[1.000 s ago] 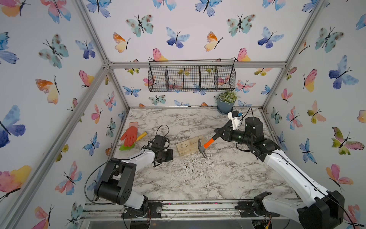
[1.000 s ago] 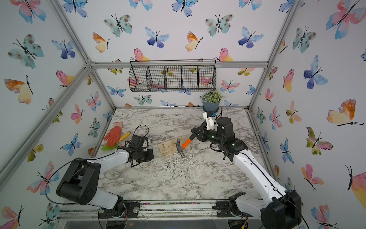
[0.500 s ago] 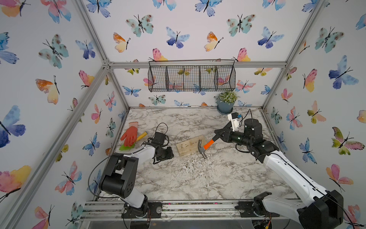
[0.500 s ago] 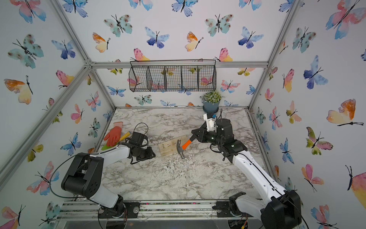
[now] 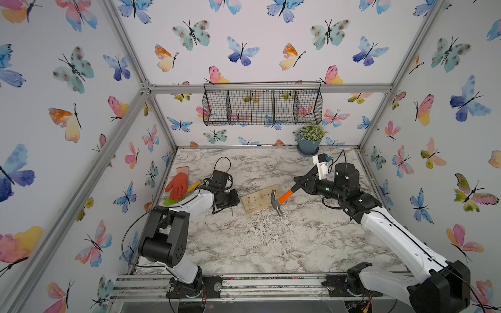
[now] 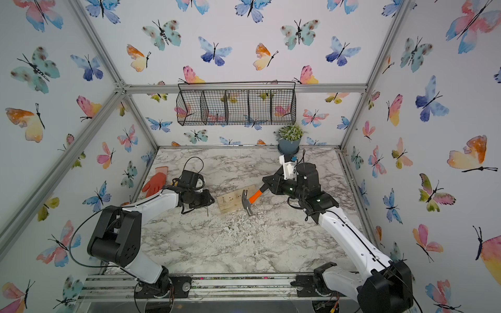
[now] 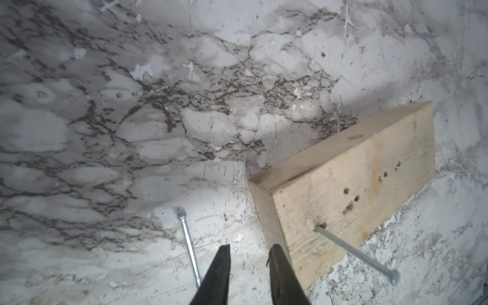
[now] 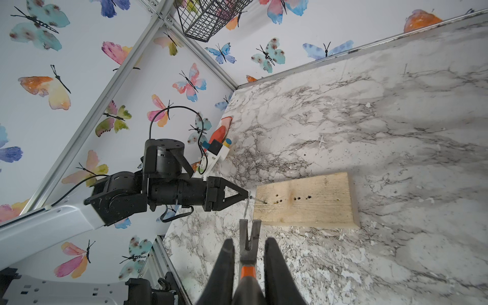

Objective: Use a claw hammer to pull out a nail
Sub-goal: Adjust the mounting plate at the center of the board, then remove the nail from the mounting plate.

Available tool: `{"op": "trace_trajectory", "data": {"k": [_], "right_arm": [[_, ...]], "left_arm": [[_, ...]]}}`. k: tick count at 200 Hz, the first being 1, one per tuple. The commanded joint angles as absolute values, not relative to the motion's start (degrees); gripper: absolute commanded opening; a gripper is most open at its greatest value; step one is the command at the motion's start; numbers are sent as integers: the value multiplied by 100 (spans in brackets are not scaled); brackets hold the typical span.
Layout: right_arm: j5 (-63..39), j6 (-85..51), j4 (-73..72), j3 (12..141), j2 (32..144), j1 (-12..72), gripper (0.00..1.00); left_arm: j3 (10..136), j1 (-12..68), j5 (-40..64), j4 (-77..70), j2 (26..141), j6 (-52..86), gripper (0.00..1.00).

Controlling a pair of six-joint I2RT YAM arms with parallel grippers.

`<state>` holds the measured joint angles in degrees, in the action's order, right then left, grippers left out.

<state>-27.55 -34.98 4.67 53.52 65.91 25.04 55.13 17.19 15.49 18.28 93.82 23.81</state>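
Observation:
The claw hammer (image 5: 275, 202) (image 6: 246, 202) hangs head-down over the near right edge of the wooden block (image 5: 260, 199) (image 7: 343, 190). My right gripper (image 5: 298, 187) (image 8: 249, 241) is shut on its black handle, with the claw (image 8: 249, 232) just short of the block (image 8: 306, 200). One nail (image 7: 353, 253) (image 8: 257, 200) sticks out of the block's left end. A second, loose nail (image 7: 188, 245) (image 5: 231, 212) lies on the table. My left gripper (image 7: 249, 248) (image 5: 230, 207) stands open between that loose nail and the block's corner, holding nothing.
An orange glove (image 5: 177, 185) and a yellow-handled green tool (image 5: 193, 187) lie at the left edge behind my left arm. A potted plant (image 5: 310, 141) stands at the back right. A wire basket (image 5: 261, 108) hangs on the back wall. White chips litter the marble table (image 5: 271, 244).
My left gripper has gone from shut to open and edged slightly toward the block. The hammer and right arm have barely moved.

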Motion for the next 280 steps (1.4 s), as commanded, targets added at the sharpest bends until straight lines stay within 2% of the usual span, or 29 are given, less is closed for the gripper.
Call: {"op": "trace_trajectory", "data": {"k": [1,131,204,227,252,280], "right_arm": [[-2760,-3656,-53,5403,6357,2462,3],[-2213,-3343,48,5198,6466,2465,3],[-1956,-2924,460,5424,6613,2461,3],[-2001,-2858,545,5534,6692,2461,3],[-2108,-2813,621,5649,6771,2466,3],[-2168,-2786,652,5710,6842,2479,3]], "left_arm": [[5752,1726,1426,1986,9833,2384,26],[7286,2268,1521,1944,10959,2542,25],[6491,2235,1274,1903,10028,2397,27],[6229,2237,1204,1897,9634,2205,31],[5899,2235,1442,1710,9248,1992,34],[5666,2238,1896,1451,9015,1846,34]]}}
